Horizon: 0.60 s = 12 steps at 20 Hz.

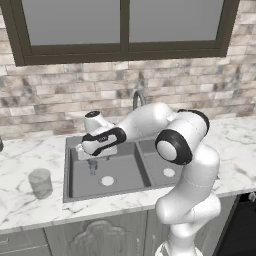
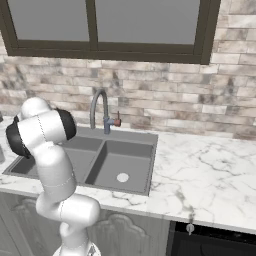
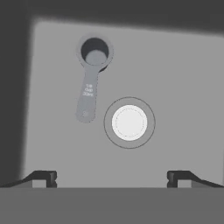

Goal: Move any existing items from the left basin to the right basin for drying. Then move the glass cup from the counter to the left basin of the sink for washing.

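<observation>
Fingers first: your two dark tips stand wide apart at the bottom of the hand view, spread and holding nothing, because the hand is looking straight down into the left basin to line up a pick. In the left base view the hand hangs above that basin's back half, with the fingers pointing down at its floor.

Just beyond the tips lies the pale round drain, near the centre of the hand view. At about eleven o'clock from the drain sits the tiny measuring cup. From above it shows as a dark round mouth with a narrow handle trailing toward six o'clock, so I judge it is lying flat. It is close beside the drain, not touching it.

You will probably need to shift toward eleven o'clock before closing, since the fingers now straddle the drain and not the measuring cup.

Farther off, the right basin waits beyond the divider. The glass cup stands upright on the counter, left of the sink, for later.
</observation>
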### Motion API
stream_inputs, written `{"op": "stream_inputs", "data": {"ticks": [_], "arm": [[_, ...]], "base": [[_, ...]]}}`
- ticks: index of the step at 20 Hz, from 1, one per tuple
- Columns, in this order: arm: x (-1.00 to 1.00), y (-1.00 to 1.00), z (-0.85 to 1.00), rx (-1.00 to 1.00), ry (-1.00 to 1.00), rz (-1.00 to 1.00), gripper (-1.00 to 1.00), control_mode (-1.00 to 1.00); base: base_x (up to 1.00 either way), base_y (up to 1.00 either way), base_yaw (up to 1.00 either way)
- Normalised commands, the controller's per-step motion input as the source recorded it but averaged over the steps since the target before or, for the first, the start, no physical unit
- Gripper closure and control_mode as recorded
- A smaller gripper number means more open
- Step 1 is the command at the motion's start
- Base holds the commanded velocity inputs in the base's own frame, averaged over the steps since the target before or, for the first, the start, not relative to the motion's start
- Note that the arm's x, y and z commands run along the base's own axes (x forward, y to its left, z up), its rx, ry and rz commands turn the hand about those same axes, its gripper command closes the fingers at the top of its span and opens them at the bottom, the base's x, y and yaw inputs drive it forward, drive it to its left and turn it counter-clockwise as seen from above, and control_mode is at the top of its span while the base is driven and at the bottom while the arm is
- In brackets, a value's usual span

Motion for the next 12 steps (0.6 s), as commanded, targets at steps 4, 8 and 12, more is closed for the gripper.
{"op": "stream_inputs", "data": {"ticks": [4,8,12], "arm": [[0.11,0.00,-0.21,0.00,0.05,0.00,-1.00,-1.00],[0.24,0.11,-0.17,0.00,0.05,-0.04,-1.00,-1.00],[0.23,0.09,-0.21,0.00,0.04,-0.08,-1.00,-1.00]], "base": [[0.00,0.00,0.00],[0.00,0.00,0.00],[0.00,0.00,0.00]]}}
